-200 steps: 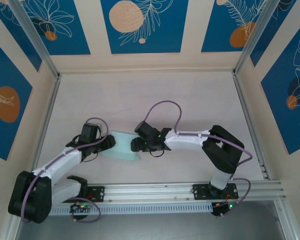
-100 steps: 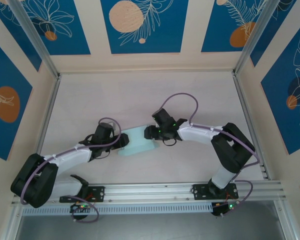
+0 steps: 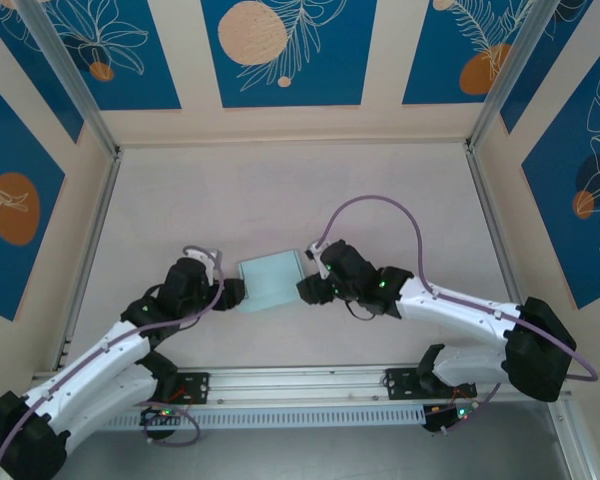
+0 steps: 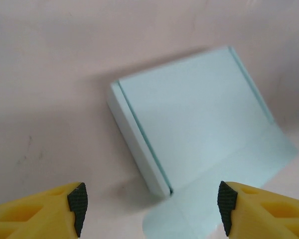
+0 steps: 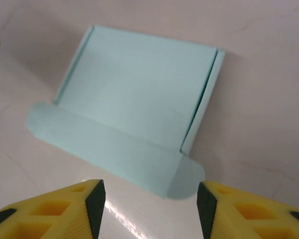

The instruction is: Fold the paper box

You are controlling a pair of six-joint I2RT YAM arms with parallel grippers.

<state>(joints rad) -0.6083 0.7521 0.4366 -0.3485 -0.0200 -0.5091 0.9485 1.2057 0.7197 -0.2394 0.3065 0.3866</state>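
- Top external view is showing the paper box (image 3: 271,281) lying flat on the table (image 3: 280,190), mid-table.
- Left gripper (image 3: 232,294) is sitting just left of it, fingers spread apart.
- Right gripper (image 3: 308,290) is sitting just right, likewise spread.
- Blue-panelled walls (image 3: 280,50) are enclosing the far side.

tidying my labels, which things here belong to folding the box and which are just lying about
Job:
paper box
left gripper
right gripper

Just there:
table
purple cables
metal rail
patterned walls
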